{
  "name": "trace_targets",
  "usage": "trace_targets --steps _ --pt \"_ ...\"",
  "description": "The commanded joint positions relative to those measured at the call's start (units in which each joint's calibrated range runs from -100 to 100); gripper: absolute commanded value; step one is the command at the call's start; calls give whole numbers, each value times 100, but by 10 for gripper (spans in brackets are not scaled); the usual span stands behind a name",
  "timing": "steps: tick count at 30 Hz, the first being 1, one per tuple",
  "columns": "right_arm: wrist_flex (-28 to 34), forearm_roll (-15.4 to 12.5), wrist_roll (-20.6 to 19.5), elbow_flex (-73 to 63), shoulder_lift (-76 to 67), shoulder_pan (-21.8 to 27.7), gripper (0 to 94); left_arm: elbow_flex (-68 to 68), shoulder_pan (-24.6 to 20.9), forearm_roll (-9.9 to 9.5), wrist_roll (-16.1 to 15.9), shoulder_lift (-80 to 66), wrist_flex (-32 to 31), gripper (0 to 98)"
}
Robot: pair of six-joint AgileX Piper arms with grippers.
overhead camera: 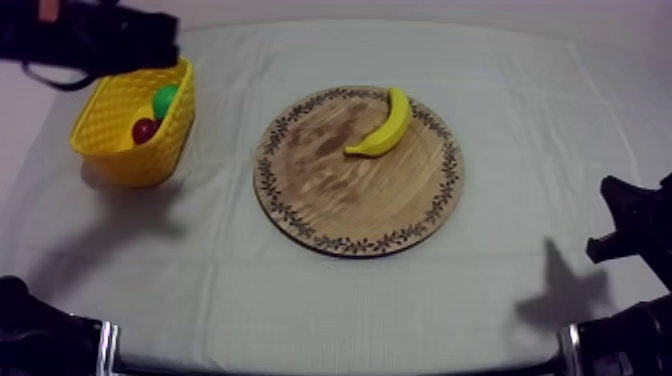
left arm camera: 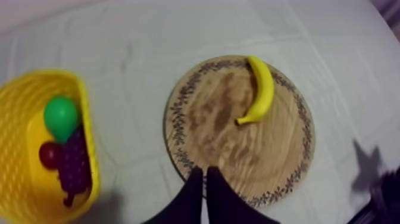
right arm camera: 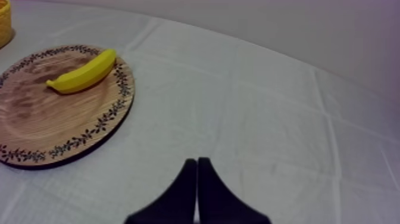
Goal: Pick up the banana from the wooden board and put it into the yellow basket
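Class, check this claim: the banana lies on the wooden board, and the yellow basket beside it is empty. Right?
No. The banana lies on the wooden board, but the yellow basket is not empty: the left wrist view shows a green fruit, grapes and a small red fruit inside it.

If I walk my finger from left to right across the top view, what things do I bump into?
yellow basket → wooden board, with the banana lying on it → right arm
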Motion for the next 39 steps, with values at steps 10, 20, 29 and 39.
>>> trace_targets --steps 10,20,29,39 --pt "-2 -2 -4 5 0 0 2 -3186 409 487 -1367 2773 674 0" --pt "-2 -2 -5 5 0 0 2 -5058 562 660 -1612 4519 1305 0" --pt "-2 -2 0 5 0 0 2 -6126 774 659 -1748 5542 1552 2" --pt "-2 -2 0 5 0 0 2 -6148 777 639 -1652 5714 1788 485"
